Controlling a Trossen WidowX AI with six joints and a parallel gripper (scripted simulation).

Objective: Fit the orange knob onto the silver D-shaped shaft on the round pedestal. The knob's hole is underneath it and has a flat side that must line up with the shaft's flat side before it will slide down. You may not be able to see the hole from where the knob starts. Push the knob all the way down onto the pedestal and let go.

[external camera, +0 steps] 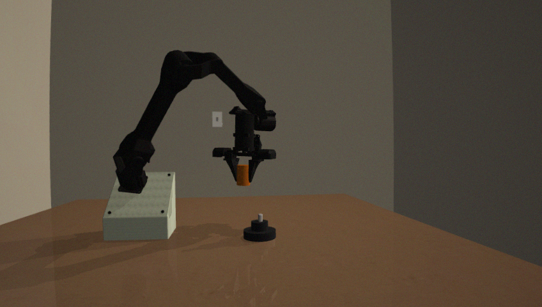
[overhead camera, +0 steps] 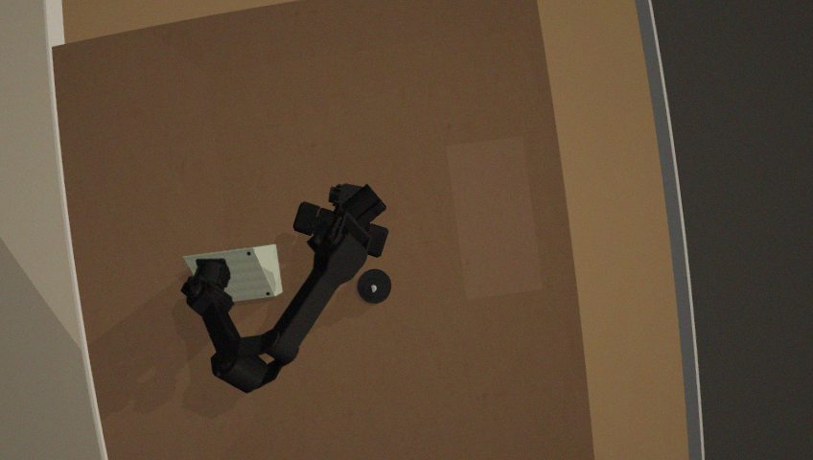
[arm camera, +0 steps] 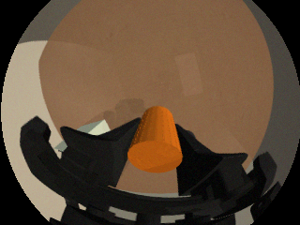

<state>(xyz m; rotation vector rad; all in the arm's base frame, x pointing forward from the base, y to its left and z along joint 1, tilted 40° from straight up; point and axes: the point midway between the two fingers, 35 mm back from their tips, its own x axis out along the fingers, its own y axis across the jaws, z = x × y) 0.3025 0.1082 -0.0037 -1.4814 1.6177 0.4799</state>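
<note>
The orange knob [external camera: 243, 175] [arm camera: 157, 136] is held upright in the air between the fingers of my gripper [external camera: 243, 178] [arm camera: 157, 124], which is shut on it. The knob's underside and hole are hidden. The black round pedestal [overhead camera: 364, 295] [external camera: 259, 233] stands on the table, with the silver shaft [overhead camera: 373, 287] [external camera: 260, 217] upright at its centre. In the exterior view the knob is well above the shaft and a little to its left. In the top view the gripper's body is above the pedestal in the picture and hides the knob. The pedestal does not show in the wrist view.
The arm's pale green wedge-shaped base block [overhead camera: 244, 279] [external camera: 135, 229] stands on the brown table [overhead camera: 433, 370] [external camera: 361, 266], left of the pedestal. A paler rectangular patch [overhead camera: 494, 217] [arm camera: 189, 74] lies on the table to the right in the top view. Walls stand around the table.
</note>
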